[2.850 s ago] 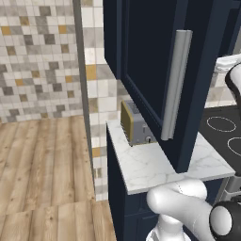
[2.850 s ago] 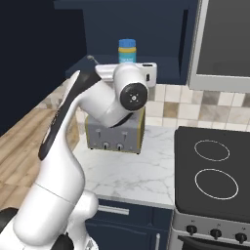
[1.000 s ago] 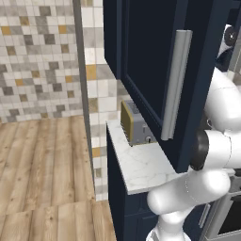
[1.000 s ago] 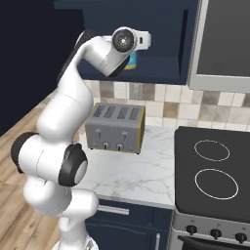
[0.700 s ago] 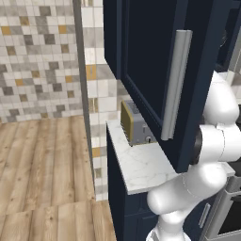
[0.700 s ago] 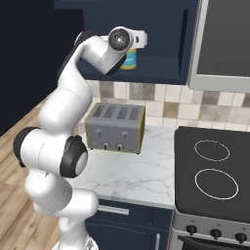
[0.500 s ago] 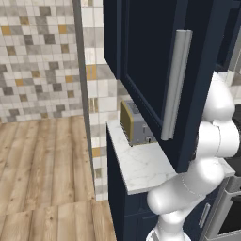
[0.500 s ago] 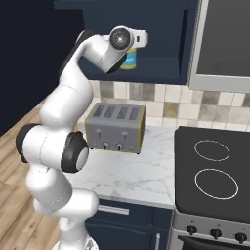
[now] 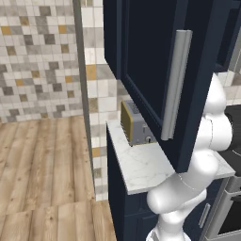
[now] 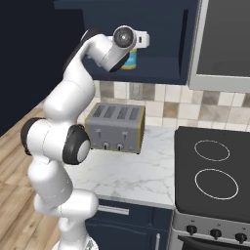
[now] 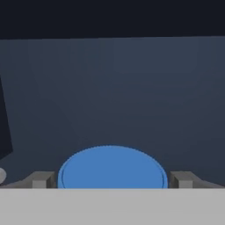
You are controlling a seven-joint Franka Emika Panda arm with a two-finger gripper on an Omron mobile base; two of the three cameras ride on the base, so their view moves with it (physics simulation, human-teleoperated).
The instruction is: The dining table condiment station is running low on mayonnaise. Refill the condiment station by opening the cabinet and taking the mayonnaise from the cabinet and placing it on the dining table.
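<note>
The cabinet (image 10: pixel 163 29) stands open, its navy door (image 9: pixel 146 61) with the silver bar handle (image 9: pixel 176 84) swung out toward the left base camera. On its shelf sits the mayonnaise (image 10: pixel 130 61); its blue body and yellow base peek out from behind my wrist. In the hand view its blue lid (image 11: pixel 113 169) lies between the two fingertips (image 11: pixel 41 180). My gripper (image 11: pixel 112 181) is open, one finger on each side of the lid, not closed on it. The dining table is out of view.
A steel toaster (image 10: pixel 116 128) stands on the short marble counter (image 10: pixel 132 178) directly under the cabinet. A black stove (image 10: pixel 212 178) is to the right, with a microwave (image 10: pixel 227 44) above it. Tiled wall and wooden floor (image 9: pixel 42 160) lie to the left.
The arm has risen from in front of the toaster up to the cabinet shelf. Over the last second the hand has barely moved at the jar. The jaws have stayed open.
</note>
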